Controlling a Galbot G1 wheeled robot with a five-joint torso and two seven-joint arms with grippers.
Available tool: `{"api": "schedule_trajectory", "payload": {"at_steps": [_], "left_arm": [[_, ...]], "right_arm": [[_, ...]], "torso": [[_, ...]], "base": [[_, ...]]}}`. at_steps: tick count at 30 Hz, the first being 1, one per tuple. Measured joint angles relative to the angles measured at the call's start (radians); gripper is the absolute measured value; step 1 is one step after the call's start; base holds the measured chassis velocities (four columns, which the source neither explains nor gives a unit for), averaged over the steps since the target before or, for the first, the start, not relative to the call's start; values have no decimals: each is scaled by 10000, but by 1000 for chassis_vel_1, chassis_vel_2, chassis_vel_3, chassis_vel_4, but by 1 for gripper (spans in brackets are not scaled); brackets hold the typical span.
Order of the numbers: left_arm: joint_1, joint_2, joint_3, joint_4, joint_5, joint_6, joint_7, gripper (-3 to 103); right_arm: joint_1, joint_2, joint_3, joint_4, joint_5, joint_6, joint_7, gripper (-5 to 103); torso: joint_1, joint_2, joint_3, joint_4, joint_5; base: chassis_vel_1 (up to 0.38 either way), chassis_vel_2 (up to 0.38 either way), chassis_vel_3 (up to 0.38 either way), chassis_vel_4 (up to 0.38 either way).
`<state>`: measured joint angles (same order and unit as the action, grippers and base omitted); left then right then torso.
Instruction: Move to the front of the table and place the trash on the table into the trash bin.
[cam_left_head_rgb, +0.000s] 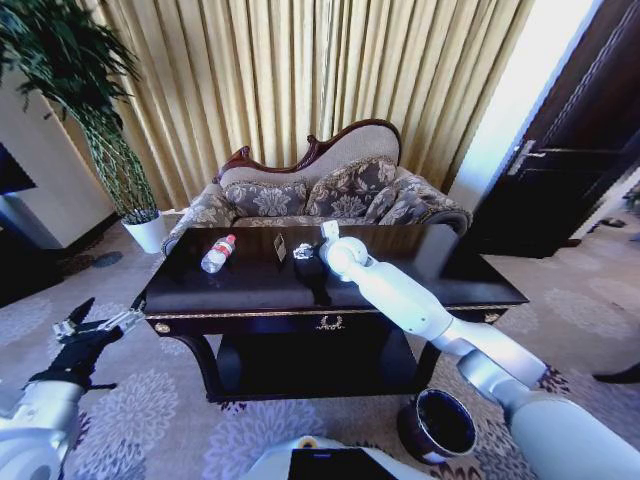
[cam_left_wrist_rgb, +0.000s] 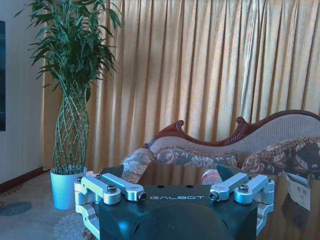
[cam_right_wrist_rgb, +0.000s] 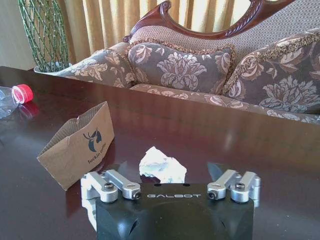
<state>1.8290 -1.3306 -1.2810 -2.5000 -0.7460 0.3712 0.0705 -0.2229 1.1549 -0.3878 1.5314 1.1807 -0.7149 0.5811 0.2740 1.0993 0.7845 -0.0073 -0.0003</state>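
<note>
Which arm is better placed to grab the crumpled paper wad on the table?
Right. The right claw hovers open just above the wad on the table; the left claw hangs off the table's left end.

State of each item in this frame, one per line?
Bottle: capped, lying on the table.
Paper wad: crumpled, on the table, between the open fingers.
Cardboard sleeve: standing on edge, on the table.
Bin: upright, on the floor.
Right gripper: open.
Left gripper: open, idle beside the table.
</note>
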Motion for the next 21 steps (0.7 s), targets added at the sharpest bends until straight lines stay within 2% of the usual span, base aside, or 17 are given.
{"api": "schedule_trajectory", "payload": {"at_steps": [3, 6, 9, 10, 12, 14, 18, 19, 21], "left_arm": [[-9, 15, 0, 0, -16, -6, 3, 100], [-14, 27, -3, 0, -21, -19, 3, 100], [-23, 64, -15, 0, -40, -30, 1, 100], [-23, 64, -15, 0, -40, -30, 1, 100], [-39, 83, -22, 0, -78, -34, -3, 100], [-53, 86, -20, 0, -83, -35, -4, 100], [-107, 86, 28, 0, -85, -37, -16, 100], [-107, 86, 28, 0, -85, -37, -16, 100], [-111, 85, 39, 0, -85, -37, -18, 100]], "right_arm": [[0, -56, -43, 67, -22, 1, -1, 76], [0, -58, -47, 72, -59, 2, -1, 71], [0, -69, -75, 89, -159, 6, -1, 54], [0, -69, -75, 89, -159, 6, -1, 54], [0, -96, -82, 125, -174, 8, -1, 42], [0, -106, -82, 137, -177, 9, -2, 42], [0, -210, -66, 221, -181, 13, -1, 21], [0, -210, -66, 221, -181, 13, -1, 21], [-45, -307, -53, 306, -181, 19, -1, 10]], "torso": [[0, 0, 0, -1, 0], [0, 0, 0, -1, 0], [0, 0, 0, 0, 0], [0, 0, 0, 0, 0], [0, 0, 0, 0, 1], [0, -1, 0, 0, 0], [0, 0, 0, 0, 0], [0, 0, 0, 0, 0], [0, 0, 0, -1, 0]], "base": [[0, 0, 0, 0], [0, 0, 0, 0], [0, 0, 0, 0], [0, 0, 0, 0], [0, 0, 0, 0], [0, 0, 0, 0], [0, 0, 0, 0], [0, 0, 0, 0], [0, 0, 0, 0]]}}
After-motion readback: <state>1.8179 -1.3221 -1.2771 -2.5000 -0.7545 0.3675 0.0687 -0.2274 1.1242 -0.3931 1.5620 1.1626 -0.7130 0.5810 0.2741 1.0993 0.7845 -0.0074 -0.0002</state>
